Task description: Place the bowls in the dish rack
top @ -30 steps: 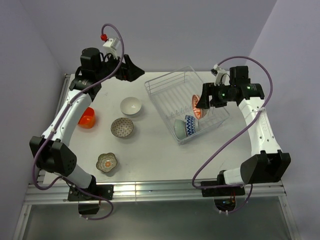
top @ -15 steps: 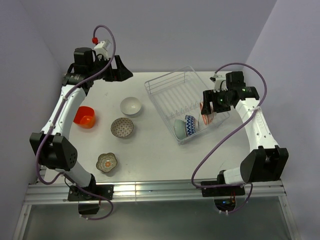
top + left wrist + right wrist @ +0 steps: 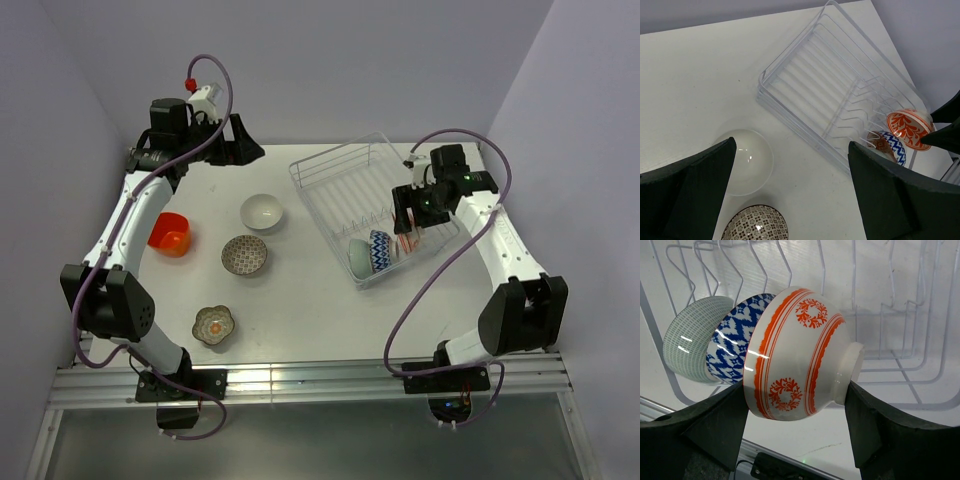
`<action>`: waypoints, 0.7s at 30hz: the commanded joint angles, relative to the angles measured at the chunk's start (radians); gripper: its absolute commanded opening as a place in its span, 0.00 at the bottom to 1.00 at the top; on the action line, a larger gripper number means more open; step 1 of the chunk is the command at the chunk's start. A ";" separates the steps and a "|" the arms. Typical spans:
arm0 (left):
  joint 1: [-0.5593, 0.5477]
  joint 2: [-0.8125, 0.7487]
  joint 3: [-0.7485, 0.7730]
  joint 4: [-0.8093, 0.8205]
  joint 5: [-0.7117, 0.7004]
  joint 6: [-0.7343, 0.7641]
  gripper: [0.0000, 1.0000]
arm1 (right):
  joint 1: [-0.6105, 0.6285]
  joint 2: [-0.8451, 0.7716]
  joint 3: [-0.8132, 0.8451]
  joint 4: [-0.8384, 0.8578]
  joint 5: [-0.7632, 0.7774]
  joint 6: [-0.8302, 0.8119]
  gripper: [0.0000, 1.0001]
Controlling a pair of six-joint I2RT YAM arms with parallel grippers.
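The right pincer (image 3: pixel 795 390) was clenched on an orange-and-white patterned ceramic bowl (image 3: pixel 790 350). The bowl was tipped on its side between the fingers, within the clear wire-like dish rack (image 3: pixel 345 185), just beside a blue zigzag bowl (image 3: pixel 732 347). The left pincer (image 3: pixel 792 185) hung released, well apart from the rack.

- A white matte table (image 3: pixel 300 320) fills the middle of the overhead view.
- A plain pale lilac back wall (image 3: pixel 330 70) rises behind it.
- Matching side walls (image 3: pixel 50 150) close in left and right.
- An aluminium rail (image 3: pixel 300 385) lines the near edge, catching bright glare.
- Below it lies a dull grey surface (image 3: pixel 320 445).
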 commanded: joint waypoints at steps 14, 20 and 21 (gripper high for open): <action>-0.001 -0.020 0.006 0.027 -0.017 0.049 1.00 | 0.048 0.043 0.034 0.004 0.020 -0.023 0.00; -0.001 -0.021 0.001 0.024 -0.021 0.059 0.99 | 0.062 0.063 0.026 0.014 0.031 -0.019 0.00; -0.001 -0.020 0.001 0.024 -0.021 0.059 1.00 | 0.063 0.068 0.026 0.013 0.032 -0.018 0.00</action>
